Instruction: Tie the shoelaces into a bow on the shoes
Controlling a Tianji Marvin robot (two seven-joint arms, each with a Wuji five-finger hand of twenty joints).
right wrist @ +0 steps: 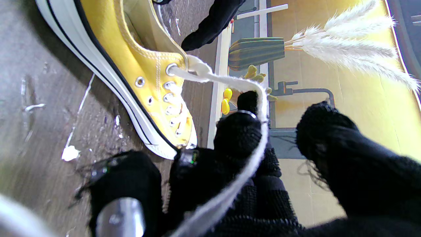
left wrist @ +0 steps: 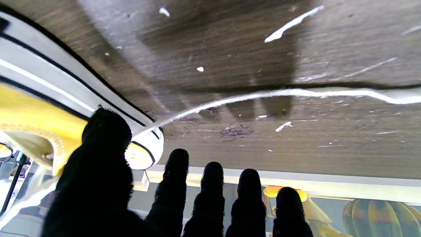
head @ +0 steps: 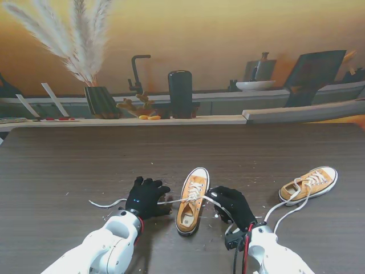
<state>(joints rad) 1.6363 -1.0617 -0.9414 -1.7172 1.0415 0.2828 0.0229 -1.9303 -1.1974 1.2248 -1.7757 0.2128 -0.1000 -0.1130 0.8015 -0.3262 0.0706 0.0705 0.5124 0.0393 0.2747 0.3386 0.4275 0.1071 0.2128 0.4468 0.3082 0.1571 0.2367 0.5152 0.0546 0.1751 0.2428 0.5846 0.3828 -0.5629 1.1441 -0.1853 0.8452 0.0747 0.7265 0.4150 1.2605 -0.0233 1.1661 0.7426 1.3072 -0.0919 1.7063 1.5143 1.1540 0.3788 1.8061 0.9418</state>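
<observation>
- Centre-table, near edge: right hand (head: 232,206) curled, white lace (right wrist: 236,177) draped across its fingers (right wrist: 238,131), running from yellow shoe (head: 191,201).
- Left hand (head: 146,196) flat beside shoe, fingers spread, other lace end (left wrist: 296,93) under it; actual grip unclear.
- Second shoe (head: 309,184) well right, stand view only.
</observation>
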